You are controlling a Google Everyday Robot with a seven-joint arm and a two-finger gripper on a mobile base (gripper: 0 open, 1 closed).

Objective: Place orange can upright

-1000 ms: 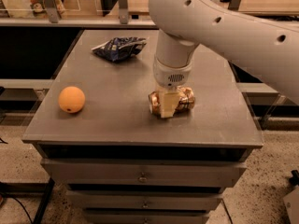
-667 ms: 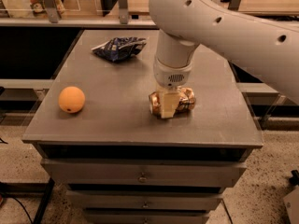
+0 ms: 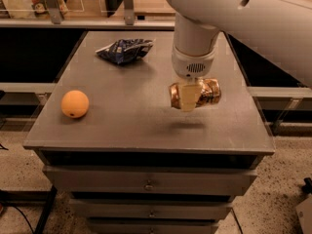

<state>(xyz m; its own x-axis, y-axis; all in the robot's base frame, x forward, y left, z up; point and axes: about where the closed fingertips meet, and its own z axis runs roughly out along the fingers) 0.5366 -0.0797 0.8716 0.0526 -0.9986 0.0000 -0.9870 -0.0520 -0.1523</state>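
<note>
My claw (image 3: 187,101) is clamped around the orange can (image 3: 208,92), holding it on its side just off the tabletop (image 3: 122,128) near the right edge. There's an orange fruit (image 3: 75,104) by the left edge and a blue snack bag (image 3: 124,50) toward the far edge.

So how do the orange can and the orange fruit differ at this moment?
The orange can is held on its side in the gripper, above the table, with its shadow below it. The orange fruit sits on the table near the left edge. The can is a dented, shiny metallic cylinder, while the fruit is a smooth matte ball. Both are orange-toned.
</note>
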